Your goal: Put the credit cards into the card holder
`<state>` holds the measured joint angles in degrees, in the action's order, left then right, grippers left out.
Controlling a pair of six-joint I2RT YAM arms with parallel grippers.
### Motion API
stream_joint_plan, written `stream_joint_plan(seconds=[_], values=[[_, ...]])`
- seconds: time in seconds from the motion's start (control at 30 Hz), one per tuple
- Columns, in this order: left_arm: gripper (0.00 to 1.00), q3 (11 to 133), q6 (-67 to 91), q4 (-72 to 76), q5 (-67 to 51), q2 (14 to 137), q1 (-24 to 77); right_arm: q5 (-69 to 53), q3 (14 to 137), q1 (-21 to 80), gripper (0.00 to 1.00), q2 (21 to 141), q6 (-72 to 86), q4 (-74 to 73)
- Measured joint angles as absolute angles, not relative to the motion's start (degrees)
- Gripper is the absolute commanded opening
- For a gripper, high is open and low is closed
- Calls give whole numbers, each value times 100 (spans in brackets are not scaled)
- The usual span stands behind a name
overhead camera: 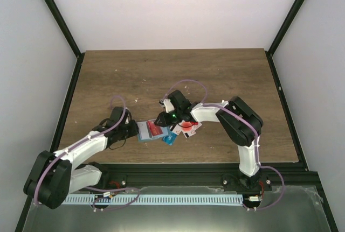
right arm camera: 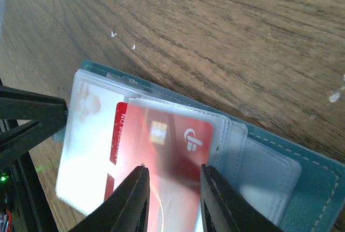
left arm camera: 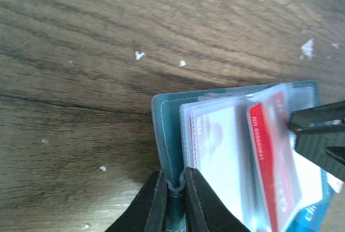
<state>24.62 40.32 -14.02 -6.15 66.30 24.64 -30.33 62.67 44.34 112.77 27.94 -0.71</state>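
The teal card holder (overhead camera: 145, 131) lies open on the wooden table, its clear sleeves showing. My left gripper (left arm camera: 176, 184) is shut on the holder's teal edge (left arm camera: 164, 129) and pins it at its left side. A red credit card (right arm camera: 161, 146) sits partly inside a clear sleeve, and a white card (left arm camera: 215, 140) lies in the sleeve beside it. My right gripper (right arm camera: 173, 170) is open, its fingers astride the red card's top face. Its fingers also show in the left wrist view (left arm camera: 318, 129). Loose red and white cards (overhead camera: 186, 128) and a teal card (overhead camera: 168, 139) lie just right of the holder.
The table's near edge meets a black rail (overhead camera: 188, 167) just in front of the holder. Black frame posts (overhead camera: 59, 22) run along both sides. Small white specks (left arm camera: 139, 55) dot the wood beyond the holder.
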Motion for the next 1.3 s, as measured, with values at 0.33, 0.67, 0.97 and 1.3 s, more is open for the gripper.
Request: stream_joint_plan(seconds=[0.33,0.67,0.97,1.3], values=[[4,2823,3879,-1597,-934,6283,2563,-2587,6202,4440,31,11107,2808,-220],[4,3531,3852,-1905,-928,6654,2897,-2215,6042,4440,36,10390,2803,-851],[4,4200,3876,-2191,-729,7238,3321,-2683,5865,4440,39,9817,2827,-738],[4,4447,3907,-2274,-499,7485,3553,-3603,5752,4447,38,9605,2963,-272]])
